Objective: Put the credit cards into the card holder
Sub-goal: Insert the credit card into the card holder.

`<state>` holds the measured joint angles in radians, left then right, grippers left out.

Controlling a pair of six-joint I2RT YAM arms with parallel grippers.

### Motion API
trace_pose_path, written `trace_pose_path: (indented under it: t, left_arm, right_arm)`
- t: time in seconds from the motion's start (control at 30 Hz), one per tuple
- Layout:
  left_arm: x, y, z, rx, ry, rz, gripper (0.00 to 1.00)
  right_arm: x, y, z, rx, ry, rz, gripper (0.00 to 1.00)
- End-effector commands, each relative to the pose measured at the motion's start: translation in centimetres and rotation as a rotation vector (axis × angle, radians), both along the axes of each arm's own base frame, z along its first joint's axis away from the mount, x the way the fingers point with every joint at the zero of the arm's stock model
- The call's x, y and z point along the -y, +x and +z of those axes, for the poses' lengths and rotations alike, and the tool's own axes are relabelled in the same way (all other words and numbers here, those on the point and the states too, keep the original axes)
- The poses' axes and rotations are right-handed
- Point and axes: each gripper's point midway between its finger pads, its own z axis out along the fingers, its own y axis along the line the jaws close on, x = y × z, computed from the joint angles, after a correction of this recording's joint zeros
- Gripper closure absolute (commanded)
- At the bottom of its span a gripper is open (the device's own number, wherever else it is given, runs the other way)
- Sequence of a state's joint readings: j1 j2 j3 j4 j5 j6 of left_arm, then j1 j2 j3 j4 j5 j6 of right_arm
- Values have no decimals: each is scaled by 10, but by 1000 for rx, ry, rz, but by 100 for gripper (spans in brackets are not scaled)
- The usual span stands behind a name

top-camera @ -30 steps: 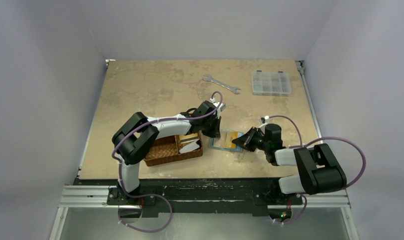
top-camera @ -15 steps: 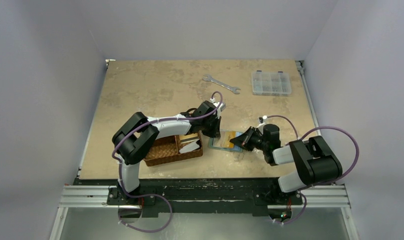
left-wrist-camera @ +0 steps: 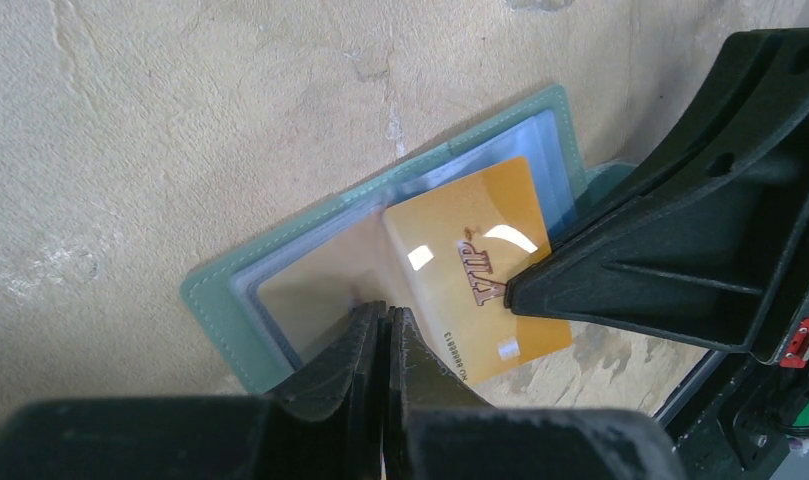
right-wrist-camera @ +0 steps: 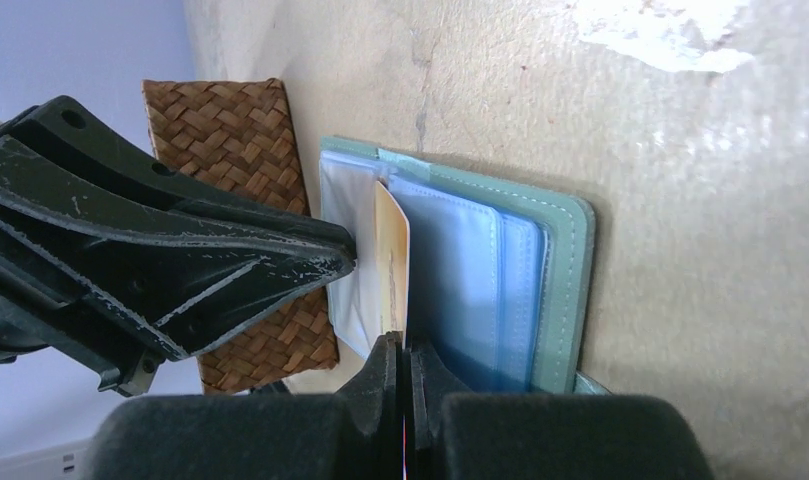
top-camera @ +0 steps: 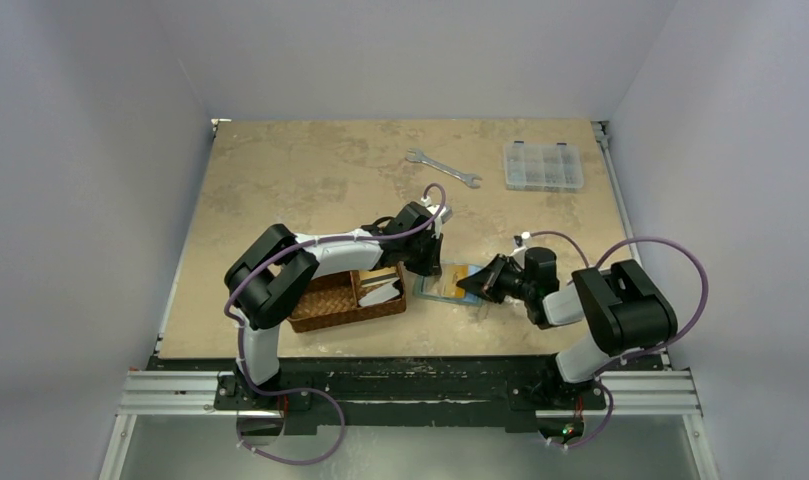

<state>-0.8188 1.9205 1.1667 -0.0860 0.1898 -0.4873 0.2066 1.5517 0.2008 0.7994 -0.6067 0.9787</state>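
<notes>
Right of the basket (top-camera: pixel 327 305), below the top view's centre, the left gripper (left-wrist-camera: pixel 382 318) is clenched, its tips set on the open holder (left-wrist-camera: pixel 208 296). The orange card (left-wrist-camera: pixel 450 250), overlapping the holder, is grasped by the right gripper (right-wrist-camera: pixel 402 348).

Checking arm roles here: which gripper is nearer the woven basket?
Left. The left gripper pinches the card holder's clear pocket, just right of the basket. The right gripper pinches the orange card on the holder's far side from the basket.
</notes>
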Motion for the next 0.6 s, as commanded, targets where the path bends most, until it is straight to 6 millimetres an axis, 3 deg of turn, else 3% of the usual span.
trace_pose_path:
  t: [0.0,0.37,0.47,0.57]
  left_arm:
    - [-13,-16,-26,-62,67,-12,100]
    - [-13,-8,-4,-25,90,-20,100]
    - [-22,2,6,11,155,8,82]
    - [-34,9,10,45,220,38,75]
  right_arm:
    - [-13,-15,-10,-46,15,126,100]
    - [-18,-9,-18,-50,1,190,100]
    - [-15,-10,-22,-58,-19,185,100]
    - [-15,-10,-22,-58,-20,186,100]
